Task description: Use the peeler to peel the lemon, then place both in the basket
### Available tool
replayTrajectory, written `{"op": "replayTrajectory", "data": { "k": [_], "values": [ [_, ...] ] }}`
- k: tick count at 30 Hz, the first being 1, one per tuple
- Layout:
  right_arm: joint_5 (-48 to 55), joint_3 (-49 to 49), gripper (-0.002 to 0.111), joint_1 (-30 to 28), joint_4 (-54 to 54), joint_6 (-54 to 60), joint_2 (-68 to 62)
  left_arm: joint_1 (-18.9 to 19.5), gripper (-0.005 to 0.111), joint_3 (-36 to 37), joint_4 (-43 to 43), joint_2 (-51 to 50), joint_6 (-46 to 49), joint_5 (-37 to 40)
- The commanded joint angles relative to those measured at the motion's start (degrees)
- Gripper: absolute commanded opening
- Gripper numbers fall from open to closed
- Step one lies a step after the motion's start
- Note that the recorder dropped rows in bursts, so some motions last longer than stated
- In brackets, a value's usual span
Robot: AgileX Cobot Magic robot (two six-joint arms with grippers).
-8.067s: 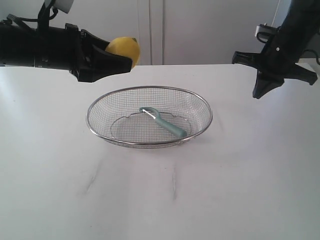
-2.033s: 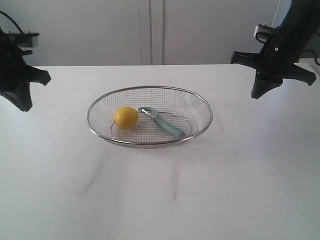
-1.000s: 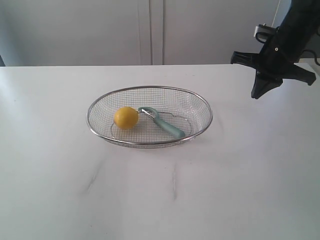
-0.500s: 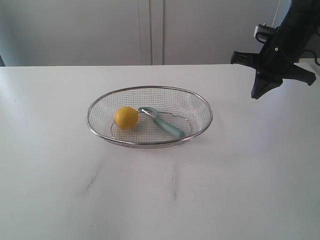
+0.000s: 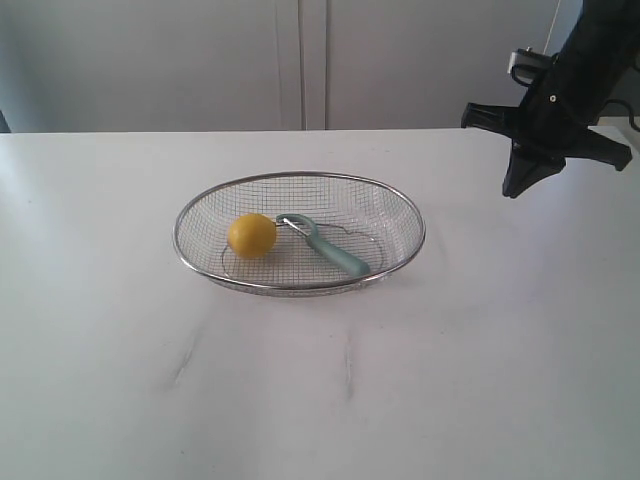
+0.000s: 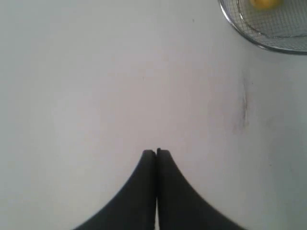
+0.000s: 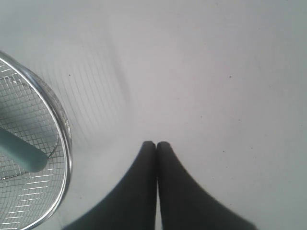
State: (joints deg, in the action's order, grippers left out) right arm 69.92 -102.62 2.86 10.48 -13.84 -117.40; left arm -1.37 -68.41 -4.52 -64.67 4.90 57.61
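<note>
In the exterior view, the small round bright yellow lemon (image 5: 251, 235) lies inside the wide, shallow oval basket of silver wire mesh (image 5: 300, 174). Just beside it is the slim peeler with a pale teal plastic handle and curved loop head (image 5: 330, 248), its head towards the lemon. The lemon's skin looks smooth and unbroken, though peeled strips would be too small to tell. The black right gripper (image 5: 515, 188) hangs above the plain white table (image 5: 320, 400), well apart from the basket; the left arm is out of this view.

The left wrist view shows the left gripper (image 6: 156, 152) with its tapered jaws pressed together on nothing, over bare table, the basket's thick rim (image 6: 268, 46) and the lemon (image 6: 264, 4) far off.

The right wrist view shows the right gripper (image 7: 156, 143) likewise closed and empty, near the rim (image 7: 64, 143), the peeler's rounded handle end (image 7: 24, 155) resting on the mesh.

With both items in the basket, the placing step looks complete; I judge that nothing more than keeping the arms clear is called for.
</note>
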Motion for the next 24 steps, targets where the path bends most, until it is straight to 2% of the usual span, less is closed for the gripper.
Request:
{"op": "replayTrajectory", "data": {
  "k": [1, 4, 11, 21, 24],
  "values": [
    [0.05, -0.13, 0.000, -0.34, 0.01, 0.09, 0.74, 0.12, 0.000, 4.72, -0.14, 7.81, 0.14, -7.32],
    [0.05, -0.13, 0.000, -0.34, 0.01, 0.09, 0.74, 0.12, 0.000, 11.15, 0.92, 15.41, 0.14, -14.00],
    [0.05, -0.13, 0.000, -0.34, 0.01, 0.09, 0.74, 0.12, 0.000, 26.32, 2.24, 30.40, 0.14, -17.40],
    [0.05, -0.13, 0.000, -0.34, 0.01, 0.09, 0.74, 0.45, 0.000, 39.43, 2.24, 42.45, 0.14, -23.02],
    [0.05, -0.13, 0.000, -0.34, 0.01, 0.09, 0.74, 2.80, 0.000, 43.07, 2.04, 46.88, -0.07, -23.67]
  ]
}}
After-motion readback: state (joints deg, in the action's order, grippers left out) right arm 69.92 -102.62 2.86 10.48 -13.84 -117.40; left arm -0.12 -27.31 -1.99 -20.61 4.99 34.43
